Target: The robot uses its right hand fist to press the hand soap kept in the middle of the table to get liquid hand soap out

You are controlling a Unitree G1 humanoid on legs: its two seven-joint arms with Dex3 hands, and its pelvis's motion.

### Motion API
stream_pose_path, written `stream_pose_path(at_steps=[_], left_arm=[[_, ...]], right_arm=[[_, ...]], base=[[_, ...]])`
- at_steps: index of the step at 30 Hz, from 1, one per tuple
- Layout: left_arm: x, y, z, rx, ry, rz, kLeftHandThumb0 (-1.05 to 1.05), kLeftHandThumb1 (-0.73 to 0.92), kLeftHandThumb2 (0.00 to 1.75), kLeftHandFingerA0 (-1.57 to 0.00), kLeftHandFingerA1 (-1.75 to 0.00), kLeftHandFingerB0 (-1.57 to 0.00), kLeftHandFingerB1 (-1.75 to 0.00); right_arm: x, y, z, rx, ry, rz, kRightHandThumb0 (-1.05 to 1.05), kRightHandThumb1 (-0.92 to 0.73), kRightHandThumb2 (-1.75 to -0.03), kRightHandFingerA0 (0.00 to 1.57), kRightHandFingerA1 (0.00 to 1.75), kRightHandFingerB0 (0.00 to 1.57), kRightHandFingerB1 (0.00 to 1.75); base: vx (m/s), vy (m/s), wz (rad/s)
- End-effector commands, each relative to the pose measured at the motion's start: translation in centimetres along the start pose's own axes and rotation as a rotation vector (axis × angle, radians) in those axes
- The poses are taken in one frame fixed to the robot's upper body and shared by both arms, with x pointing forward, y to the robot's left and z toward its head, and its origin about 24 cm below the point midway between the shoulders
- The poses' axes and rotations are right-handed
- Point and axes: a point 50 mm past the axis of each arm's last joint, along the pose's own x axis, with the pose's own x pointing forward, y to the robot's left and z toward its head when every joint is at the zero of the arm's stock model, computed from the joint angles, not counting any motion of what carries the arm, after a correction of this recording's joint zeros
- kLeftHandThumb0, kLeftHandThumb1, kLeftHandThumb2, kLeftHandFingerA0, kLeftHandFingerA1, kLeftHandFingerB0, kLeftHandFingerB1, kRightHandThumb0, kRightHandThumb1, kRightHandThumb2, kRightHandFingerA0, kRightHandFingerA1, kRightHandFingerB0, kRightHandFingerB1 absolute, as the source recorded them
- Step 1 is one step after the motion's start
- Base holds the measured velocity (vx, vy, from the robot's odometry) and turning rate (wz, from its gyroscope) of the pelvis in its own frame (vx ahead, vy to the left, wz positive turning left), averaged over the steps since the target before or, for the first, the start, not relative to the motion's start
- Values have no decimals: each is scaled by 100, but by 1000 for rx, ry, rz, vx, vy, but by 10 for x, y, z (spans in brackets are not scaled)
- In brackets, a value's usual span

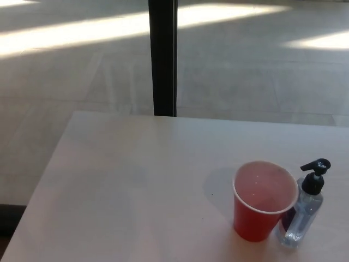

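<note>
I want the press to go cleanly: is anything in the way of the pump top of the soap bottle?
Nothing visible sits over the black pump head of the soap bottle. The red cup stands close on its left side. Neither robot hand is in view.

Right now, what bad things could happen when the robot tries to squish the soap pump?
Two things, probably. The red cup stands right against the soap bottle, so a fist coming down might knock it over. Also, the black pump has its spout pointing left, toward the cup, so the soap may land on the cup. Neither robot hand shows yet.
</note>
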Motion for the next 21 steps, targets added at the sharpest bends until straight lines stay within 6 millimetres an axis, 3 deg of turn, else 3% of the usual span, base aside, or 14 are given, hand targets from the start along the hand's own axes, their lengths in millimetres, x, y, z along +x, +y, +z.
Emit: stream_pose_path(at_steps=[1, 3, 7, 10, 11, 12, 13, 14, 16, 17, 18, 19, 20, 21], left_arm=[[2, 24, 6, -127, -12, 106, -12, 29, 94, -89, -96, -63, -81], [2, 23, 6, -131, -7, 109, -11, 29, 94, -87, -95, -62, -80], [3, 23, 5, -119, -12, 110, -11, 30, 94, -88, -95, -63, -80], [3, 22, 7, -123, -5, 115, -11, 30, 93, -90, -96, -63, -80], [2, 22, 4, -121, -4, 112, -12, 30, 94, -90, -97, -65, -81], [2, 22, 4, -121, -9, 108, -12, 30, 94, -90, -97, -65, -81], [2, 22, 4, -121, -9, 108, -12, 30, 94, -90, -97, -65, -81], [2, 22, 4, -126, -4, 111, -11, 30, 94, -91, -98, -62, -80], [2, 22, 4, -121, 5, 118, -9, 36, 85, -85, -102, -58, -80], [2, 21, 4, -124, 6, 119, -9, 36, 85, -85, -102, -58, -80], [2, 22, 2, -125, 8, 121, -10, 31, 93, -90, -97, -60, -79], [2, 23, 0, -124, 9, 121, -11, 31, 94, -89, -96, -61, -80], [2, 23, 0, -123, 7, 118, -11, 31, 94, -87, -95, -61, -79], [2, 23, 0, -122, 8, 118, -11, 31, 94, -87, -95, -61, -79]], right_arm=[[3, -29, 24, 273, -47, -156, -41, -67, -59, 40, 112, 38, 53], [4, -34, 31, 303, -52, -207, -46, -74, -62, 24, 64, 23, 40], [7, -44, 57, 366, -84, -225, -55, -85, -66, 0, 36, 2, 25], [10, -50, 97, 530, -169, -242, -51, -82, -67, 2, 43, 6, 30], [9, -52, 124, 707, -242, -236, -50, -61, -90, 26, 71, 13, 51], [7, -52, 143, 840, -308, -216, -50, -61, -90, 26, 71, 13, 51], [7, -52, 143, 842, -308, -216, -50, -61, -90, 26, 71, 13, 51], [-1, -50, 177, 838, -417, -184, -48, -79, -63, 41, 85, 26, 50], [-10, -49, 206, 835, -507, -190, -44, -81, -64, 73, 90, 38, 50], [-12, -48, 209, 835, -522, -186, -44, -81, -64, 73, 90, 38, 50], [-17, -47, 223, 848, -571, -174, -41, -74, -71, 109, 104, 55, 65], [-29, -44, 245, 872, -667, -143, -36, -62, -90, 123, 114, 66, 71], [-38, -42, 259, 866, -737, -113, -37, -55, -93, 126, 127, 83, 73], [-44, -40, 267, 847, -774, -106, -37, -55, -93, 126, 127, 83, 73]], base=[[0, 0, 0], [0, 0, 0], [0, 0, 0], [0, 0, 0], [0, 0, 0], [0, 0, 0], [0, 0, 0], [0, 0, 0], [0, 0, 0], [0, 0, 0], [0, 0, 0], [0, 0, 0], [0, 0, 0], [0, 0, 0]])
